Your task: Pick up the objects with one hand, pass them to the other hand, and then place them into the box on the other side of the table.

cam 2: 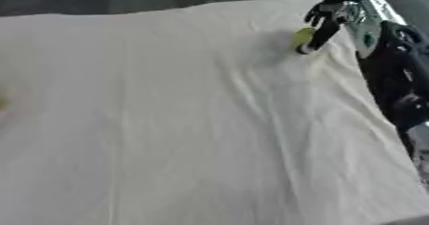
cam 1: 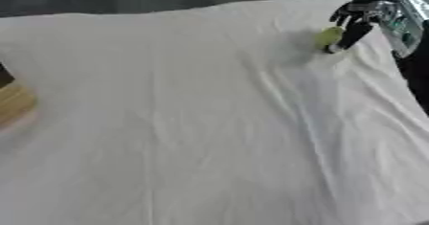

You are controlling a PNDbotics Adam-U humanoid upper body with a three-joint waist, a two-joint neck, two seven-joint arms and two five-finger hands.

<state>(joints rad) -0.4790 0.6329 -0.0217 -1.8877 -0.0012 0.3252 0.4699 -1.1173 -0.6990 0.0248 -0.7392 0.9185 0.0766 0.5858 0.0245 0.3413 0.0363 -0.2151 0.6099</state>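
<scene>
Right hand at far right of the cloth, fingers curled down, tips touching the cloth. Ball sits just left of the fingers, against them; can't tell if it's gripped. Small, round, yellow-green. Wrinkled white cloth all around; wooden box far left.

The right robot hand reaches in from the upper right, fingers curled downward.
</scene>
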